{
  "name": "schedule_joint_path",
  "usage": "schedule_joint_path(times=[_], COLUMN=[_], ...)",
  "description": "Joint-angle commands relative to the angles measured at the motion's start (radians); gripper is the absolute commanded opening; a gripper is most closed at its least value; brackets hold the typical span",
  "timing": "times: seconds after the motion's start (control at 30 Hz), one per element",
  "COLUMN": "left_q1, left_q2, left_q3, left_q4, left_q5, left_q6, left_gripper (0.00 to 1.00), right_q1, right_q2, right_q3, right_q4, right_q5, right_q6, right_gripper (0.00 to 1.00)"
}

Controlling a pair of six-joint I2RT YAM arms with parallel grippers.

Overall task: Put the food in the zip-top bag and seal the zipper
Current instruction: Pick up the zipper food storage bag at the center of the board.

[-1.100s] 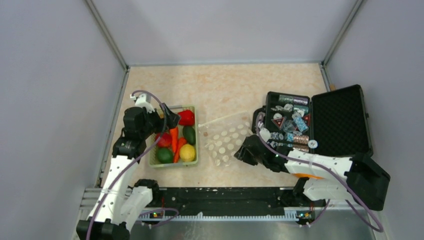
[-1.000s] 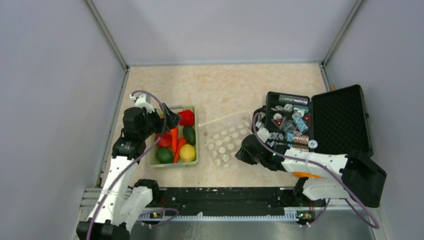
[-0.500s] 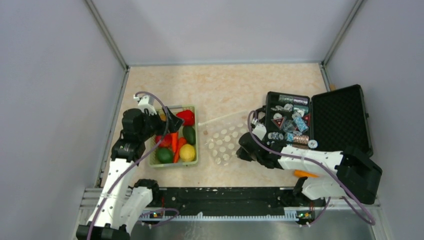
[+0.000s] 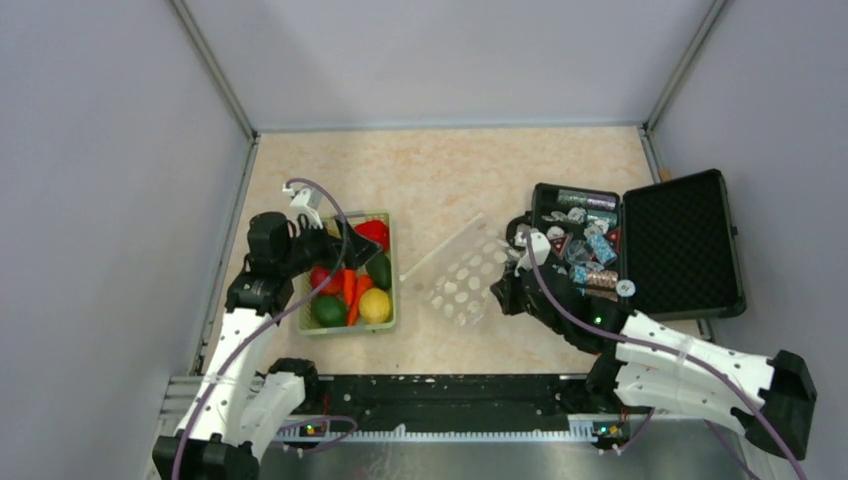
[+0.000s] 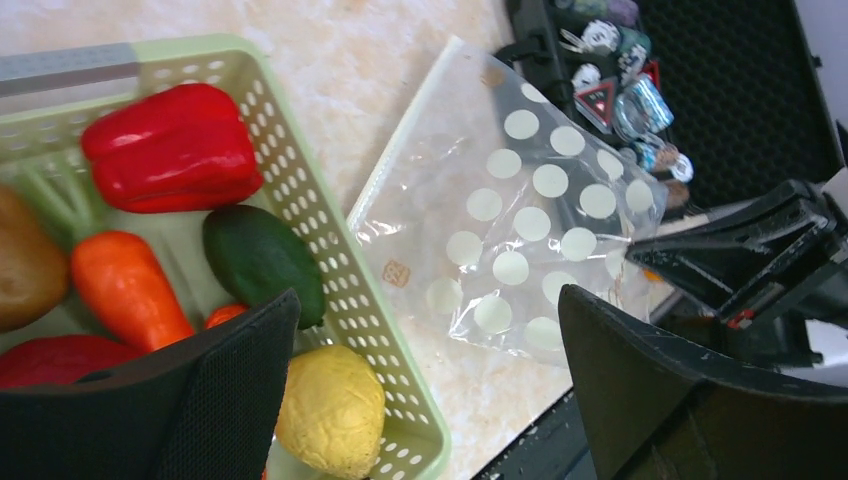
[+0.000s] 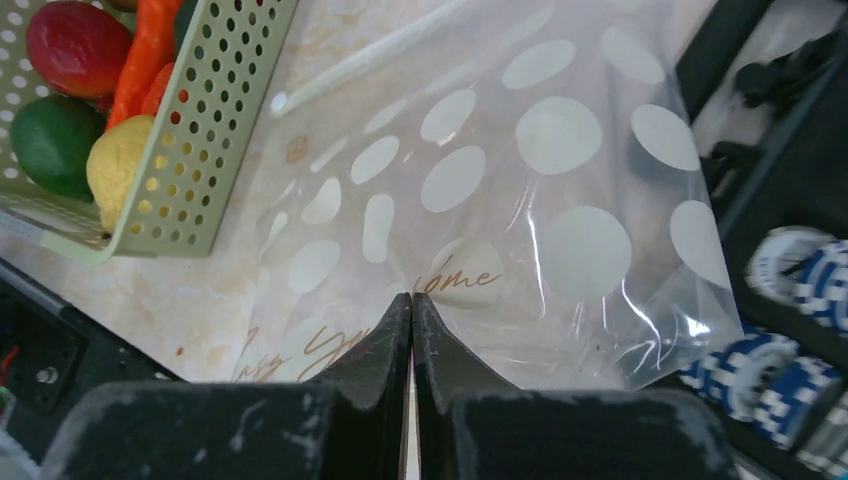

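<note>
Zip-top bag (image 4: pixel 462 282) edge pinched in right pincer (image 6: pixel 412 305), near basket (image 4: pixel 393 300).

Left claw (image 5: pixel 428 300) hangs with jaws spread wide; right claw (image 6: pixel 411 310) is pinched tight, its arm reaching forward.

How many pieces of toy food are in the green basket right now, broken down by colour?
Red: 2, the red pepper and a red round piece
Orange: 2, the long carrot and a second carrot
Green: 2, the dark green piece and a green round piece
Yellow: 1, the yellow piece
Brown: 1, the brown piece
Total: 8, all in the basket
</note>
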Motion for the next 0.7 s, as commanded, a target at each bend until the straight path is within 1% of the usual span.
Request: schedule_joint_path(times=[0.0,0.1,0.13,0.2,0.23,0.33,0.4,0.47,0.57,0.67], left_q1=[-0.026,-0.073,-0.093,-0.128,-0.140,-0.154,-0.154,-0.154,-0.154,-0.154], left_q2=[0.043,0.067,0.074,0.088,0.096,0.108,0.107,0.100,0.093,0.097], left_q3=[0.013,0.020,0.020,0.024,0.027,0.029,0.033,0.039,0.039,0.040], left_q4=[0.095,0.098,0.099,0.100,0.098,0.097,0.097,0.087,0.076,0.070], left_q5=[0.142,0.116,0.101,0.071,0.058,0.034,0.025,0.014,-0.013,-0.031], left_q6=[0.010,0.016,0.017,0.020,0.020,0.007,0.000,0.005,0.014,0.020], left_gripper=[0.99,0.99,0.99,0.99,0.99,0.99,0.99,0.99,0.99,0.99], right_q1=[-0.002,-0.002,-0.002,-0.003,-0.003,-0.003,-0.002,-0.001,0.001,0.003], right_q2=[-0.134,-0.174,-0.173,-0.141,-0.118,-0.041,0.002,0.016,0.011,-0.014], right_q3=[-0.005,-0.001,0.005,0.034,0.053,0.101,0.146,0.165,0.159,0.118], right_q4=[-0.138,-0.241,-0.257,-0.270,-0.278,-0.341,-0.436,-0.490,-0.504,-0.465], right_q5=[0.109,0.221,0.212,0.139,0.116,0.148,0.196,0.216,0.204,0.175], right_q6=[-0.201,-0.136,-0.113,-0.059,-0.015,0.152,0.295,0.389,0.461,0.487], right_gripper=[0.00,0.01,0.20,0.72,0.78,0.82,0.82,0.81,0.78,0.74])
